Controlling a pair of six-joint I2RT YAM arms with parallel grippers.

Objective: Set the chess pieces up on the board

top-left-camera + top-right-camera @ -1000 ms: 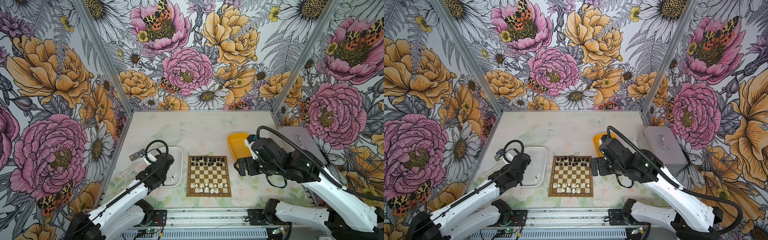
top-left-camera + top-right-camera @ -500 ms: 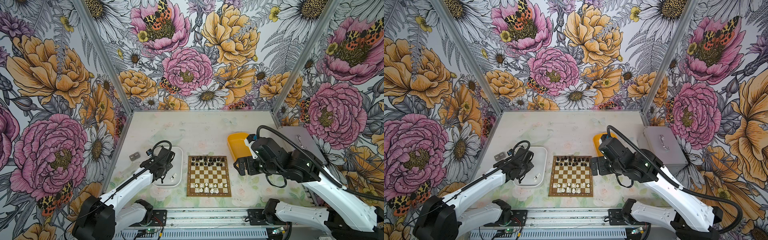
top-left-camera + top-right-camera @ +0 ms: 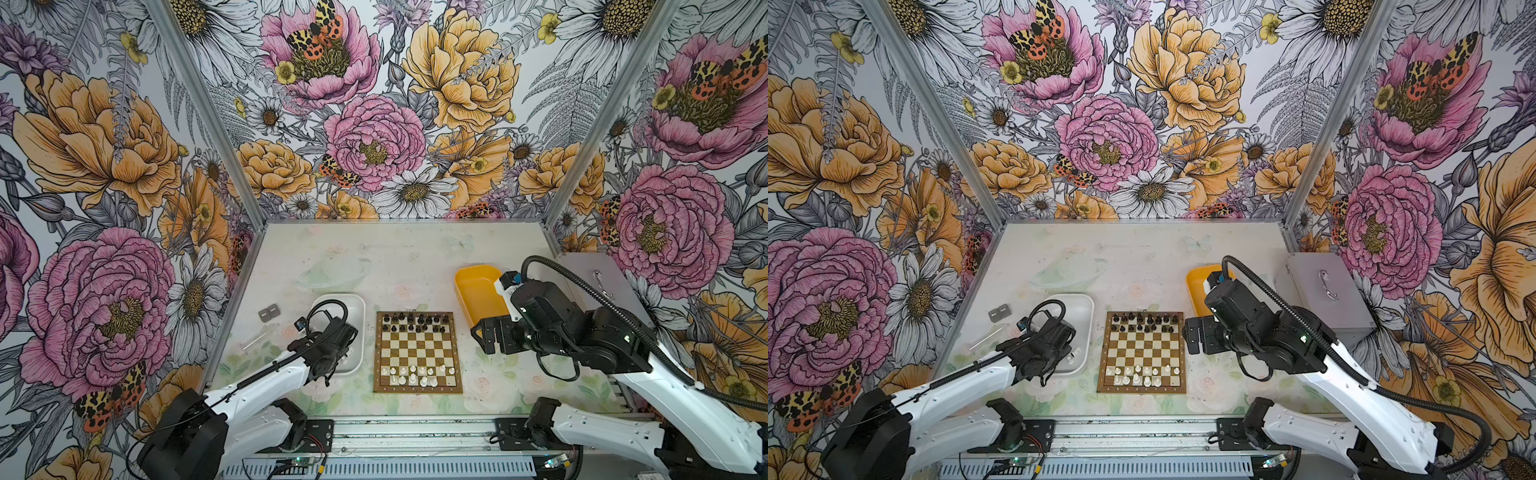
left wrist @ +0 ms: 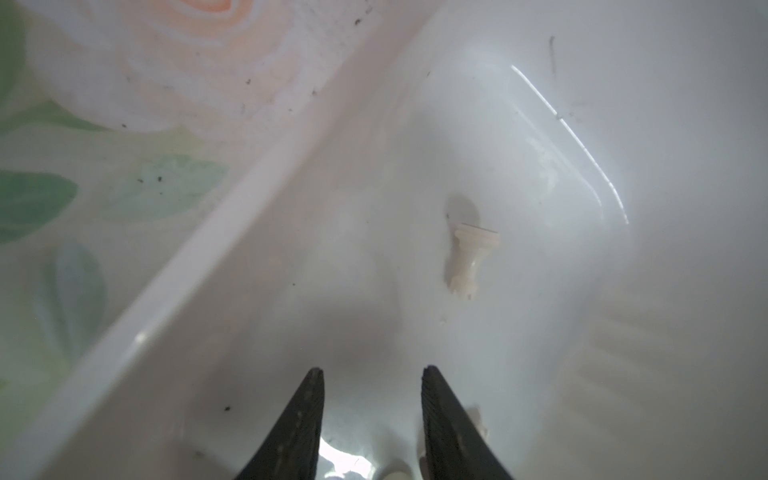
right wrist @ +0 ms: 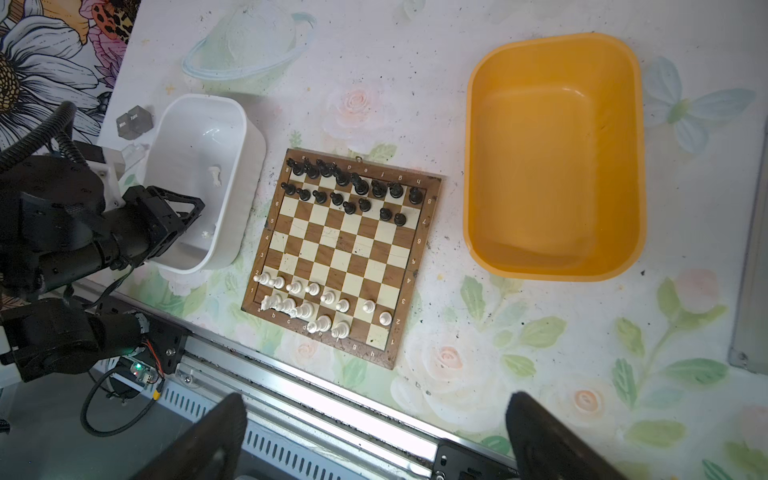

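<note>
Left hand (image 4: 372, 374), released, is hovering in the white tray (image 4: 178, 286) near a toppled white piece (image 4: 469, 262). The next move calls for centring, lowering and clenching. Right hand (image 5: 376, 401) is idling, released.

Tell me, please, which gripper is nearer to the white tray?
Left. The left gripper is down inside the white tray, among loose white pieces; the right gripper hovers beyond the board, beside the yellow tray.

Board (image 3: 417, 353): reference landmark.
Far chess pieces (image 3: 417, 323): on the board's two back rows.
Near chess pieces (image 3: 415, 374): on its two front rows.
Left tray (image 3: 360, 320): just left of the board.
Loose piece (image 4: 469, 262): lying in the left tray.
Left gripper (image 4: 372, 374): inside the left tray.
Right tray (image 3: 473, 291): right of the board, farther back.
</note>
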